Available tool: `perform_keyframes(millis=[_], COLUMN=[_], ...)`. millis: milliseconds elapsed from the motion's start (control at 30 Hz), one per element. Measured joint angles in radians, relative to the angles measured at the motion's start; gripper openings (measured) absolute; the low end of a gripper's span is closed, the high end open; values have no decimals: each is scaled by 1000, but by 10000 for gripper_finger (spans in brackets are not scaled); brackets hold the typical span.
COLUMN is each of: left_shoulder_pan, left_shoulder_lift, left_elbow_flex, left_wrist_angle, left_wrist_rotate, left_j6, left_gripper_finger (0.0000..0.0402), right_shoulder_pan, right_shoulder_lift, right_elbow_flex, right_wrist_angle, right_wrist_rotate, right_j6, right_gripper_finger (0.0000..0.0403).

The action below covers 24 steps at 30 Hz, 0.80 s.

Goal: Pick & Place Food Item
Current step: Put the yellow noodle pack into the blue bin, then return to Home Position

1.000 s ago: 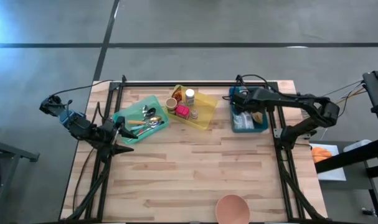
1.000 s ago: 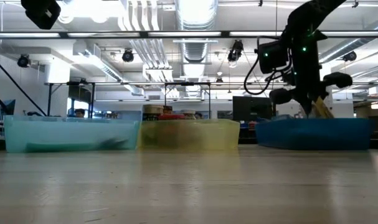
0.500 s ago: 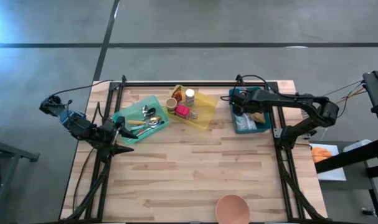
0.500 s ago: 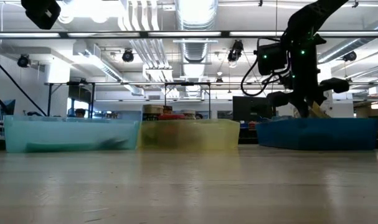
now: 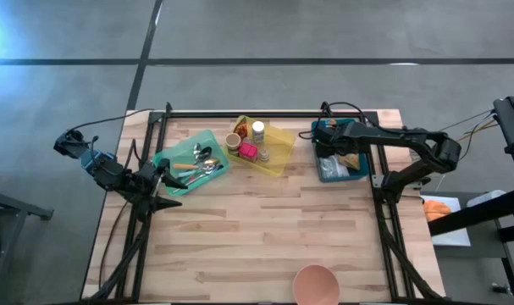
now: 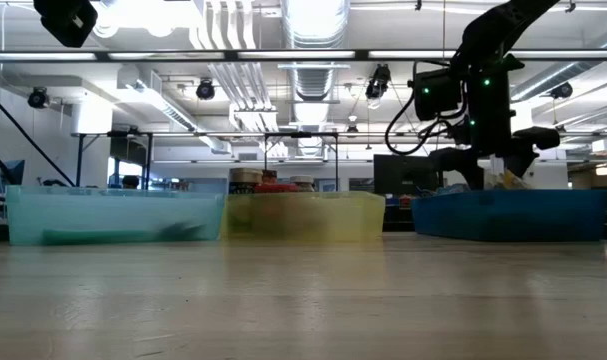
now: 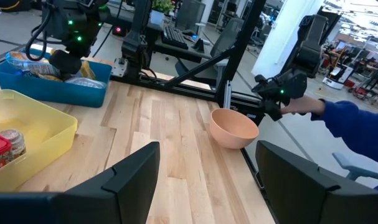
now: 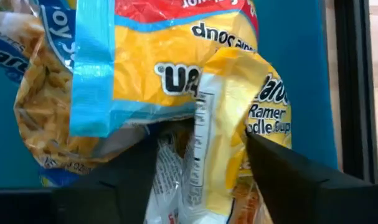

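Yellow ramen packet [image 8: 238, 118] lies between the right hand's [image 8: 201, 165] spread fingers, among other packets [image 8: 132, 56] crowding the blue bin [image 5: 339, 158]. Farther off: yellow bin [image 5: 261, 146], green bin [image 5: 191, 164], idle left hand [image 5: 165, 175] spread, bowl [image 5: 316, 285] on desk [image 5: 265, 229].

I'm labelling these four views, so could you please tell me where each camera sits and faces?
High: overhead, straight down; both arms, blue bin.
Low: table height, level across; right arm over the blue bin.
Left wrist: past the open left pincer towards the bowl.
Right wrist: the open right pincer above noodle packets.
All share the blue bin.
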Motion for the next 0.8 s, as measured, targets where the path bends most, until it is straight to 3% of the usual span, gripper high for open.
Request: perform_keyframes(millis=[300,800], left_shoulder_pan=[0,0], left_shoulder_lift=[0,0], left_elbow_flex=[0,0], left_wrist_angle=[0,-1], left_wrist_rotate=[0,0], left_j6=[1,18], left_gripper_finger=[269,269], right_shoulder_pan=[11,145], right_shoulder_lift=[-17,-19], right_elbow_flex=[82,310], right_wrist_angle=[-92,-268], right_wrist_rotate=[-1,-11], right_j6=[-7,-57], right_gripper_finger=[299,294])
